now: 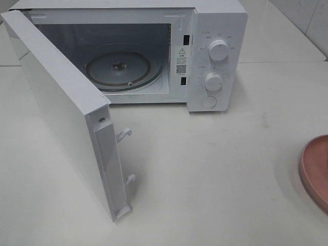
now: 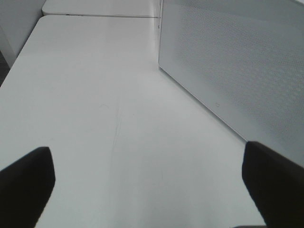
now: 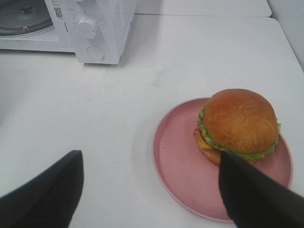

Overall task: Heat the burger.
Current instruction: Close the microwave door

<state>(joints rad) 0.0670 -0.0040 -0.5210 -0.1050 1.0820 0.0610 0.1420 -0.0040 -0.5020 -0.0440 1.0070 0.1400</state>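
Only in the right wrist view is the burger point(image 3: 239, 126) seen, on the pink plate point(image 3: 178, 161), between the wide-open, empty right gripper point(image 3: 151, 192). Likewise, the left gripper point(image 2: 149, 183) is shown wide open, holding nothing. Writing on the microwave point(image 1: 218, 56) cannot be read.

Burger point(image 3: 240, 124) on plate point(image 3: 178, 161), right of microwave point(image 1: 215, 56).

The boxy white microwave oven point(image 1: 215, 56) has white round knobs point(image 1: 219, 50), a grey-clear glass turntable point(image 1: 119, 69) and a black-and-white code sticker point(image 1: 181, 68). Its white door panel point(image 2: 237, 61) carries a fine grey dot pattern. The small round burger point(image 3: 239, 124) shows a glossy brown bun, green lettuce, and yellow and red layers. The round plate point(image 3: 178, 161) is dusty pink. The smooth tabletop point(image 1: 215, 174) is white. Both claws' fingers point(image 3: 42, 194) look black.
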